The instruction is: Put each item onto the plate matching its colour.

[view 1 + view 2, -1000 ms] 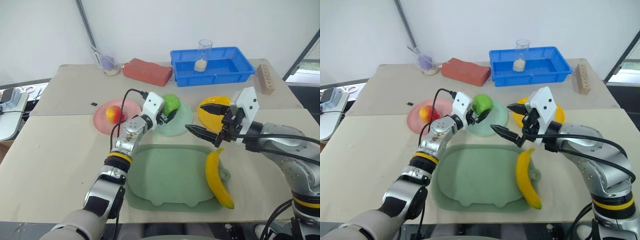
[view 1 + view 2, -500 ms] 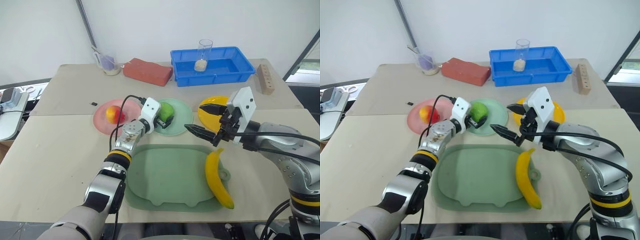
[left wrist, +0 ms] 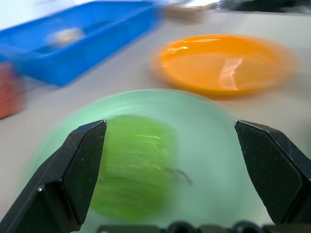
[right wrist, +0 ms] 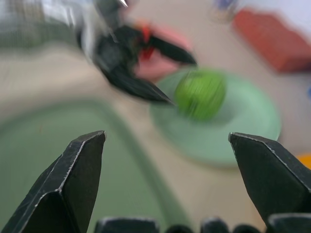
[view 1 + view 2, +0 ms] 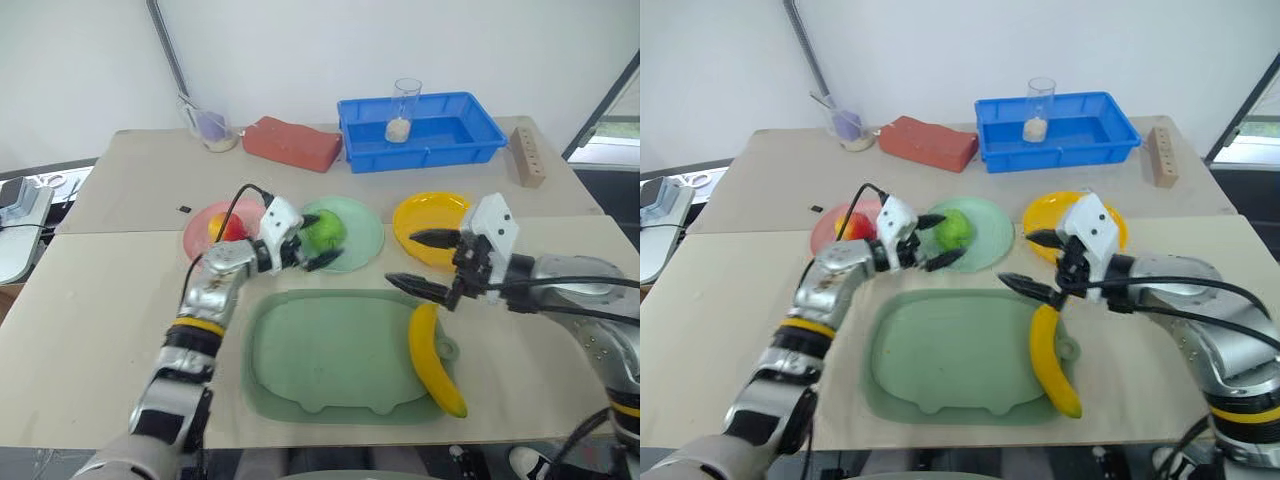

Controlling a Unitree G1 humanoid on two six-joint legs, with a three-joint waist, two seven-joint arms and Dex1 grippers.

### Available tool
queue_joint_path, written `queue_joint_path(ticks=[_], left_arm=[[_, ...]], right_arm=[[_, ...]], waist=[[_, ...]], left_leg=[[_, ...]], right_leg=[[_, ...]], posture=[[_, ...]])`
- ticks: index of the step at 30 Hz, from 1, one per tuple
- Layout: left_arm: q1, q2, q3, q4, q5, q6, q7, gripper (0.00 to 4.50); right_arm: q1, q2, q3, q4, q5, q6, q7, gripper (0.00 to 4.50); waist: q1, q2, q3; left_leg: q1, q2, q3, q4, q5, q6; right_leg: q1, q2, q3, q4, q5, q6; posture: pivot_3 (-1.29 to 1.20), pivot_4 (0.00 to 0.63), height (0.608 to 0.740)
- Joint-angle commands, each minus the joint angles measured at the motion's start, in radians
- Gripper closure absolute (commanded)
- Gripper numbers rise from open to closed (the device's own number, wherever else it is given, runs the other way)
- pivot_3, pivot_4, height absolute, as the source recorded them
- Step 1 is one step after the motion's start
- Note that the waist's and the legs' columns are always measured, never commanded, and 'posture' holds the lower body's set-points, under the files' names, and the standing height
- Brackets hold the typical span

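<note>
Green fruit (image 5: pixel 322 232) now sits free on the mint plate (image 5: pixel 362 238); my left gripper (image 5: pixel 305 250) has let go, spread wide beside it. Banana (image 5: pixel 434 345) waits nearer me; right gripper (image 5: pixel 423 262) gapes, empty.

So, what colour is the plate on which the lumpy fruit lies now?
Pale mint green plate, matching the green fruit; the left eye view shows it best.

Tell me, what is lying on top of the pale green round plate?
A lumpy bright green toy fruit sits on the pale mint green round plastic plate, left of its middle. The plate's patch directly beneath the fruit is covered, so nothing can be seen there.
</note>
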Motion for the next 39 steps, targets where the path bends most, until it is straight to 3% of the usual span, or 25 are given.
queue_joint_path(ticks=[1,6,12,20,26,34,39], left_arm=[[0.056,0.093,-0.029,-0.205,-0.09,0.025,-0.191,0.01],[0.118,0.175,-0.026,-0.364,-0.167,0.077,-0.278,0.01],[0.185,0.269,-0.021,-0.521,-0.232,0.099,-0.353,0.01],[0.217,0.295,-0.017,-0.581,-0.24,0.084,-0.342,0.01],[0.231,0.298,-0.021,-0.589,-0.233,0.082,-0.317,0.01],[0.218,0.294,-0.025,-0.578,-0.229,0.079,-0.306,0.01],[0.205,0.291,-0.031,-0.576,-0.229,0.086,-0.3,0.0]], right_arm=[[0.017,-0.075,0.024,0.057,-0.058,-0.164,0.224,0.0],[-0.004,-0.139,0.119,0.2,-0.211,-0.442,0.468,0.0],[-0.139,-0.11,0.294,0.445,-0.403,-0.907,0.75,0.0],[-0.383,-0.044,0.558,0.799,-0.512,-1.382,0.774,0.0],[-0.455,-0.021,0.67,0.866,-0.483,-1.483,0.774,0.0],[-0.493,-0.024,0.748,0.839,-0.426,-1.432,0.774,0.0],[-0.48,-0.061,0.765,0.791,-0.376,-1.373,0.774,1.56]], waist=[[-0.004,0.0,0.0],[-0.009,0.0,0.0],[-0.022,0.001,0.0],[-0.02,0.001,0.001],[-0.013,0.002,0.0],[-0.014,0.002,0.0],[-0.012,0.002,0.0]], left_leg=[[0.001,0.0,0.0,0.0,0.0,0.0],[0.001,0.0,0.001,0.001,-0.003,-0.004],[0.002,0.0,0.003,0.003,-0.003,-0.005],[0.004,0.001,0.004,0.001,0.0,0.001],[0.004,0.001,0.004,0.001,0.002,0.003],[0.005,0.001,0.004,0.002,0.002,0.003],[0.005,0.001,0.004,0.002,0.002,0.003]], right_leg=[[0.0,0.0,0.0,0.0,-0.001,-0.002],[-0.001,-0.001,0.0,0.0,-0.004,-0.007],[0.0,-0.002,0.0,0.0,-0.004,-0.007],[0.001,-0.002,0.001,0.0,-0.004,-0.007],[0.002,-0.002,0.002,0.0,-0.004,-0.008],[0.002,-0.001,0.002,0.001,-0.004,-0.008],[0.002,-0.001,0.002,0.002,-0.004,-0.008]], posture=[[0.0,0.15,0.74],[0.0,0.15,0.74],[0.0,0.15,0.74],[0.0,0.15,0.74],[0.0,0.15,0.74],[0.0,0.15,0.74],[0.0,0.15,0.74]])
